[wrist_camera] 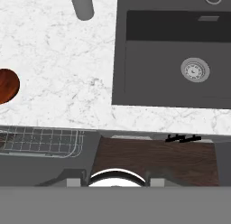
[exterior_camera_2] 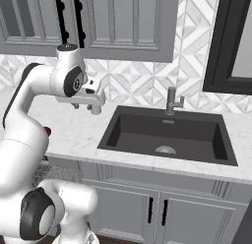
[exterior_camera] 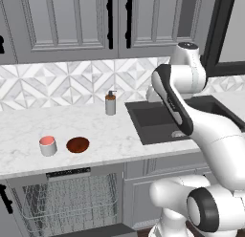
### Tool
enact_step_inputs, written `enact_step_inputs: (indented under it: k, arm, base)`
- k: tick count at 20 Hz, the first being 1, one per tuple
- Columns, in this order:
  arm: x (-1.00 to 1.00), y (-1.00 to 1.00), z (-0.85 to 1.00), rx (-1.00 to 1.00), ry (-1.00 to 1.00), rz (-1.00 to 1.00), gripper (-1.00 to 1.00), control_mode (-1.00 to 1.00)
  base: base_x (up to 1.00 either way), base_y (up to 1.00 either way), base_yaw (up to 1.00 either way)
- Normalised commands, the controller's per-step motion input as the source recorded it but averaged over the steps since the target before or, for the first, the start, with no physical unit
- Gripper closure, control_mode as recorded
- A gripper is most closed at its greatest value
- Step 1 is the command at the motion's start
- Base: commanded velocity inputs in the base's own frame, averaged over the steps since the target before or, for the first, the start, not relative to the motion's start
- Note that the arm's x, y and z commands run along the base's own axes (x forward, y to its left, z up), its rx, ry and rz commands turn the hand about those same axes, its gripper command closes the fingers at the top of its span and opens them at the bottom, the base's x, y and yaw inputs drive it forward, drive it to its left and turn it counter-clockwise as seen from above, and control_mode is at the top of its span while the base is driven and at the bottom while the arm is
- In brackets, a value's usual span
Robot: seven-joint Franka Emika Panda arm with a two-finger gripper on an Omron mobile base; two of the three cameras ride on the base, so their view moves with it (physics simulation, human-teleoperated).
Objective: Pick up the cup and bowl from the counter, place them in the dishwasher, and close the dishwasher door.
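The cup (exterior_camera: 48, 145) and bowl (exterior_camera: 77, 145) stand side by side near the counter (exterior_camera: 28, 126) front edge, directly above the open dishwasher (exterior_camera: 67, 198) rack, a short transfer. From the bowl, the cup lies at 9 o'clock. The arm is folded high beside the sink (exterior_camera_2: 167, 135), end effector (exterior_camera_2: 86, 106) pointing down; its jaw state cannot be determined.

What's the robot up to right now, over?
Gripper high over counter, holding nothing. Cup and bowl untouched. Dishwasher open, path clear.
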Motion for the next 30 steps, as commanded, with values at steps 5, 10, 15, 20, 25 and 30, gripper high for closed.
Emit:
enact_step_inputs:
  k: [5, 10, 15, 20, 25, 30]
  arm:
    - [0.0, 0.18, -0.04, 0.0, 0.0, 0.0, -1.0, -1.0]
    - [0.0, 0.65, -0.23, 0.01, 0.01, 0.03, -1.0, -1.0]
    - [-0.07, 0.66, -0.34, 0.11, 0.13, 0.21, -1.0, -1.0]
    - [0.42, 0.08, -0.13, -0.02, 0.11, -0.09, -1.0, -1.0]
    - [0.35, 0.51, -0.36, 0.03, -0.07, -0.09, -1.0, -1.0]
    - [0.64, 0.16, -0.32, 0.0, 0.0, -0.01, -1.0, -1.0]
  base:
    - [0.0, 0.0, 0.0]
    - [0.0, 0.0, 0.0]
    - [0.0, 0.0, 0.0]
    - [0.0, 0.0, 0.0]
    - [0.0, 0.0, 0.0]
    - [0.0, 0.0, 0.0]
